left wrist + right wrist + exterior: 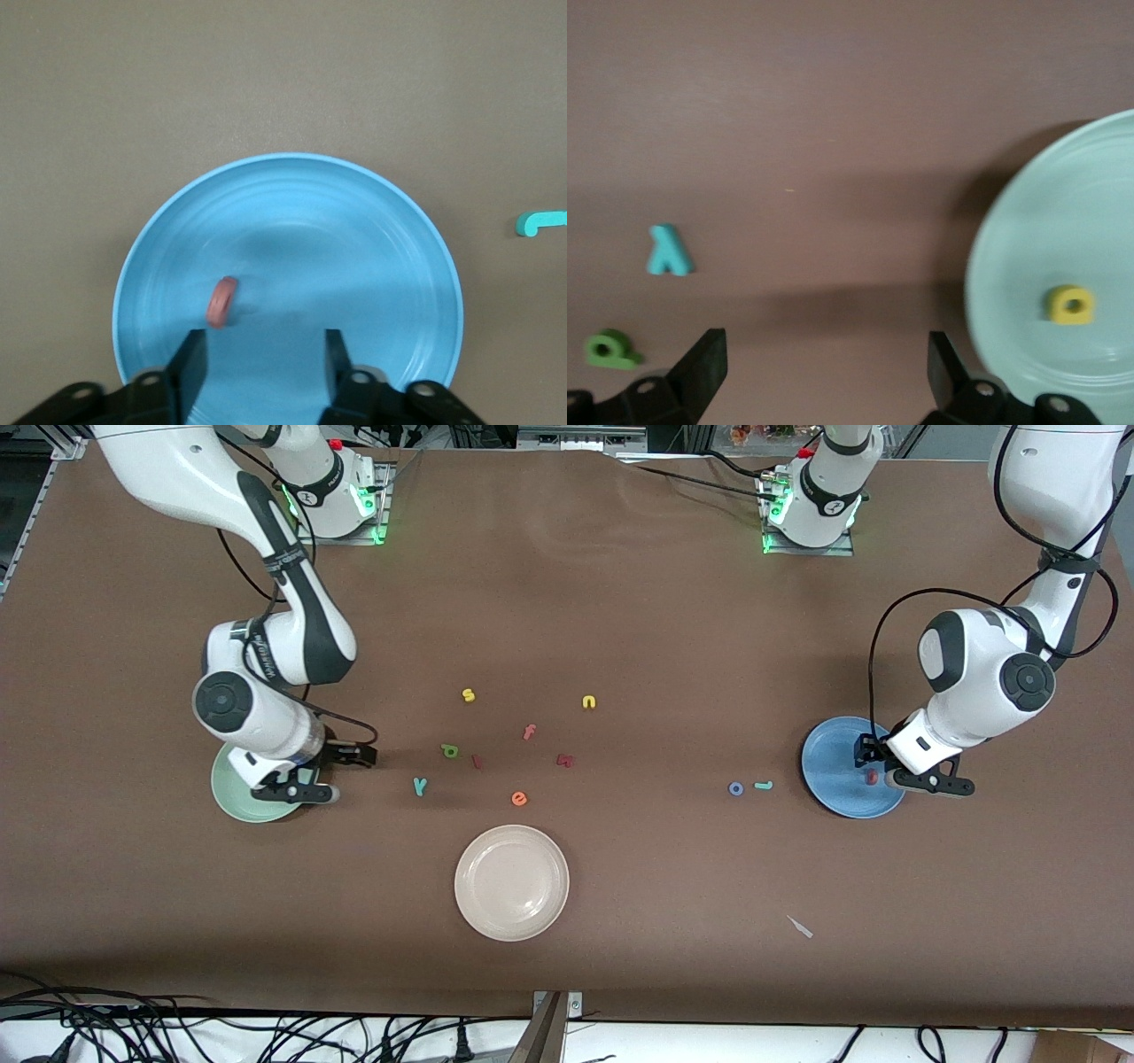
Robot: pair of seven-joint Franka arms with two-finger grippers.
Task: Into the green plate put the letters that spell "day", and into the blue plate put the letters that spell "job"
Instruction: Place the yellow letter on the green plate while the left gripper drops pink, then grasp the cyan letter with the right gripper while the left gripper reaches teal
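Now both grippers stand open over their plates, each with one foam letter below.

Left gripper hangs open over the round bright blue plate, the red-pink foam "b" loose on it near its middle; the blue ring "o" and teal hooked "j" lie just beside that plate on bare brown table. Right gripper gapes empty at the pale mint-green plate's edge, yellow "a" inside; teal "y" and dark green "d" lie apart from that plate.

Legible characters are the foam letters themselves: yellow "s", yellow "n", pink "f", orange "e", teal "y", lying on the surface; arm markings unreadable
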